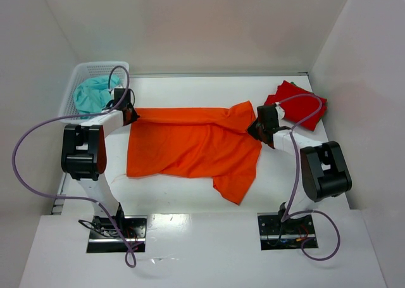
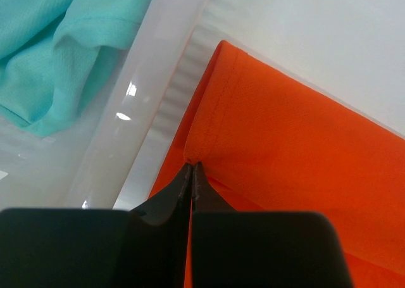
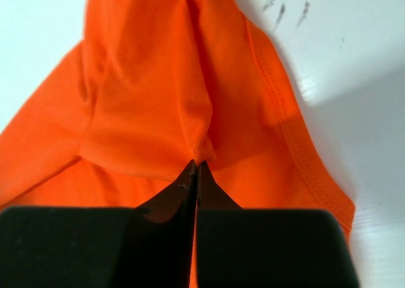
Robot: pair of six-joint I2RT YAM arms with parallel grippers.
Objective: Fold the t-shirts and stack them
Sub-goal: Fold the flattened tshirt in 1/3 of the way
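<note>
Item 1: bright orange plain cloth t-shirt, spread mostly flat across the middle of the white worktop. It runs left to right, and one sleeve trails toward the near edge at its right end. All places below are given from this shirt.

Item 2: left hand, at the shirt's far left corner. Its black fingers are clenched on the stitched hem, with cloth pinched between the tips.

Item 3: right hand, at the shirt's far right end. Its fingers are clenched on a gathered fold of the orange cloth.

Item 4: deeper red plain cloth t-shirt, folded on the worktop beyond and to the right of the orange shirt, just past the right hand.

Item 5: white plastic mesh basket, just beyond the orange shirt's left corner. It holds a crumpled teal cloth.
</note>
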